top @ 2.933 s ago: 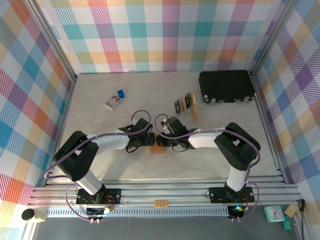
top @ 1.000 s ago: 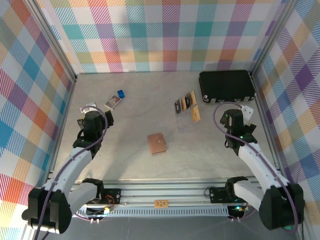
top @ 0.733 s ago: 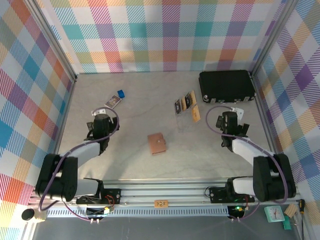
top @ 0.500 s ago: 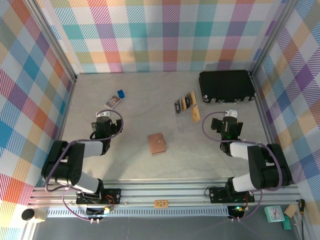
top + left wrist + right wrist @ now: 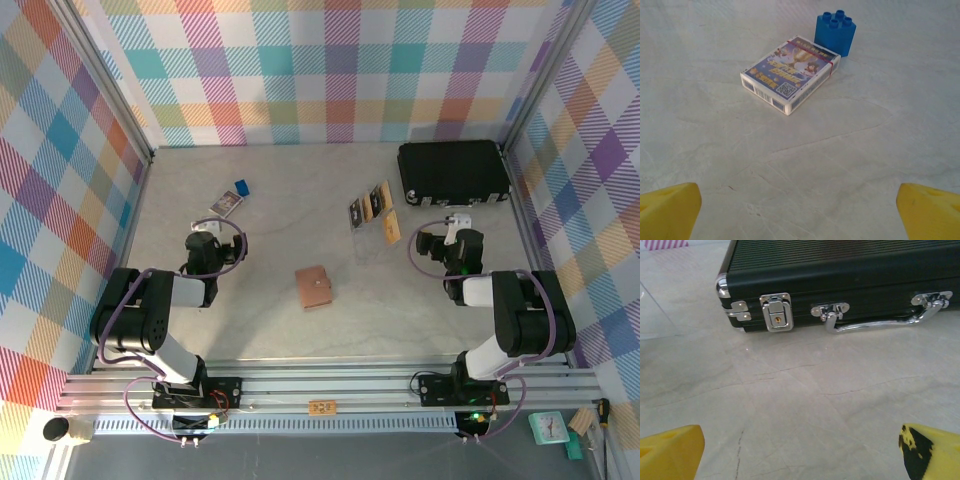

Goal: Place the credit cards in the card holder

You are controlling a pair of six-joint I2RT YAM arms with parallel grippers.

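The card holder (image 5: 314, 287), a small tan-brown wallet, lies flat in the middle of the table with no gripper near it. The credit cards (image 5: 369, 208) lie in a short row beyond it to the right, dark ones and gold ones by turns, and a tan one (image 5: 392, 228) lies beside them. My left gripper (image 5: 204, 234) rests low at the left, well apart from the holder. Its yellow fingertips (image 5: 669, 210) stand wide open over bare table. My right gripper (image 5: 455, 228) sits low at the right, its fingertips (image 5: 670, 452) also open and holding nothing.
A large black case (image 5: 840, 280) with chrome latches and handle lies just ahead of the right gripper, at the back right (image 5: 452, 172). A small printed box (image 5: 790, 75) and a blue toy brick (image 5: 835, 32) lie ahead of the left gripper. Plaid walls enclose the table.
Both arms have drawn back from the card holder in the middle and folded down to the left and right sides. The cards have not moved. The left gripper stayed open, and the right one has opened.
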